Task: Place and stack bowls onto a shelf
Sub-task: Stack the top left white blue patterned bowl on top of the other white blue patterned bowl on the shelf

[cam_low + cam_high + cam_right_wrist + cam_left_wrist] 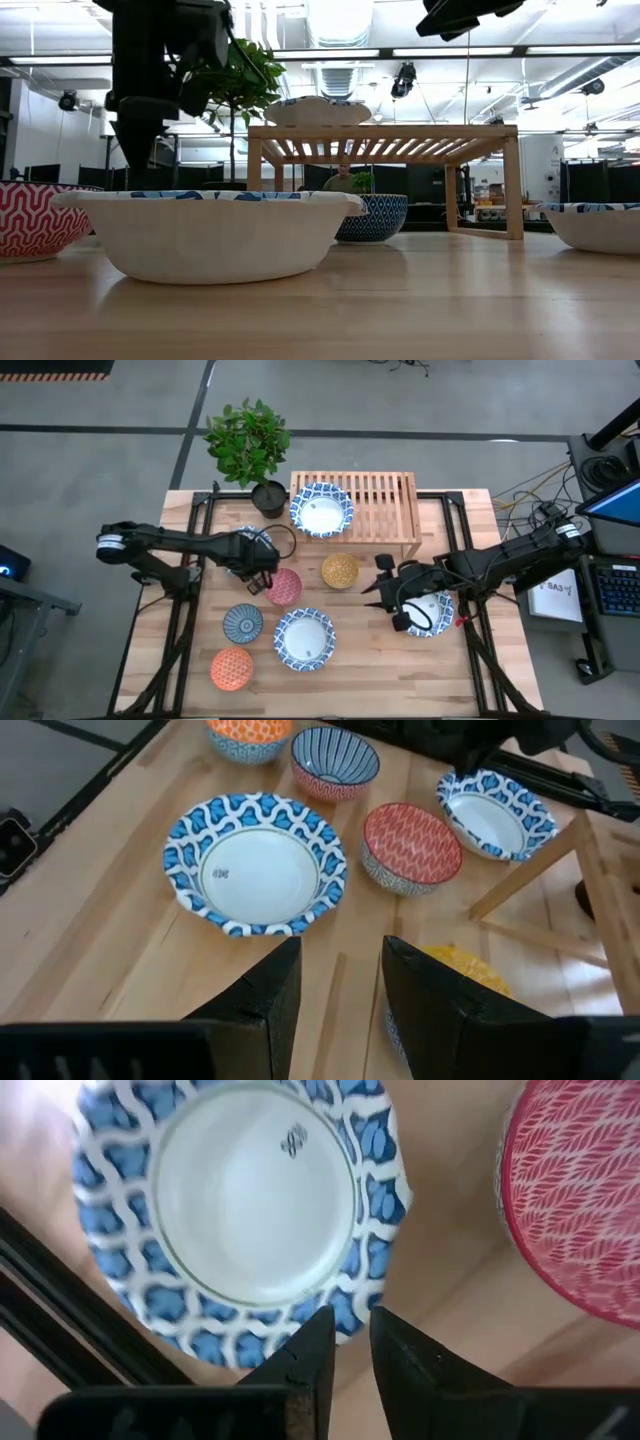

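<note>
Wood shelf [382,500]: you see it at the bench's [480,670] far edge, slatted top, one blue-white bowl [321,508] sitting on its left end.
Left claw [262,585]: over the bench's left-middle, just above the rim of a second blue-white bowl [245,1200]; fingers [312,1355] close together with a narrow gap, nothing pinched.
Red bowl [284,586]: right beside the left claw, on the bench.
Right claw [382,582]: high over the bench right of centre, fingers [265,990] spread, empty.
Yellow bowl [340,570]: just left of the right claw, in front of the shelf.
Third blue-white bowl [305,638]: front-centre of the bench.
Fourth blue-white bowl [432,612]: under the right arm, partly hidden.
Teal bowl [243,623]: left of the front-centre bowl.
Orange bowl [232,668]: front-left corner.
Potted plant [249,445]: off the shelf's left end.
</note>
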Robot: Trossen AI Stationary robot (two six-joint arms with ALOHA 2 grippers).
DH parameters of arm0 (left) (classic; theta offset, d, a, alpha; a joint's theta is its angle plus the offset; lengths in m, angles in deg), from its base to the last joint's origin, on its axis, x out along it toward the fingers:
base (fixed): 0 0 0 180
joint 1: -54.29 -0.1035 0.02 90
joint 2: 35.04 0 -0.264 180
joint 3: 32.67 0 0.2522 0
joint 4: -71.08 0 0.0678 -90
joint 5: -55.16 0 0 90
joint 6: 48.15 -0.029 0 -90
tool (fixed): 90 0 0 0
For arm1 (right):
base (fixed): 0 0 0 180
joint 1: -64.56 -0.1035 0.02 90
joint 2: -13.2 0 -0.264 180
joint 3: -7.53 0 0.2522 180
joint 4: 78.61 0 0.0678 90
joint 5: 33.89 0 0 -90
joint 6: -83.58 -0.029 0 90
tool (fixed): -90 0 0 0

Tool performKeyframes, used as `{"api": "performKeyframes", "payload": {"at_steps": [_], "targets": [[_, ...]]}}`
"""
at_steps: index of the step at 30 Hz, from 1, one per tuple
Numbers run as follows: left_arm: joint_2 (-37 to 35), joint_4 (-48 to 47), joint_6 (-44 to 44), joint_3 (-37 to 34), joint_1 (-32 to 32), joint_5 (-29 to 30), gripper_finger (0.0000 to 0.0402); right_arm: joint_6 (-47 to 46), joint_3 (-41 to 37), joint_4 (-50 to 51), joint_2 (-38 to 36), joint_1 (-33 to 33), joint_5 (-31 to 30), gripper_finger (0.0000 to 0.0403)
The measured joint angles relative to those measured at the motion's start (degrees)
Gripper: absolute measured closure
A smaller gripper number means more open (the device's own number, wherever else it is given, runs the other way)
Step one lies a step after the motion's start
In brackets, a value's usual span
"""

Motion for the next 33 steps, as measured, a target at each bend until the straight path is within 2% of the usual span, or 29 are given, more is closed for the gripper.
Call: {"api": "performKeyframes", "payload": {"at_steps": [8,13,18,33], "targets": [[-4.9,3.0,-2.9,-4.0,0.2,0.5,0.0288,-0.7,0.0,-1.5,0.0,0.0,0.0,0.0274],[-7.4,9.4,0.3,-9.5,0.2,0.9,0.0251,-0.2,0.0,-2.0,0.0,0.0,0.0,0.0275],[-6.9,14.9,1.6,-12.7,0.2,0.4,0.0247,-0.3,0.0,-2.7,0.0,0.0,0.0,0.0275],[-4.7,15.8,0.7,-14.5,0.2,0.4,0.0254,-3.2,-0.1,-4.6,0.0,0.0,0.0,0.0275]]}}
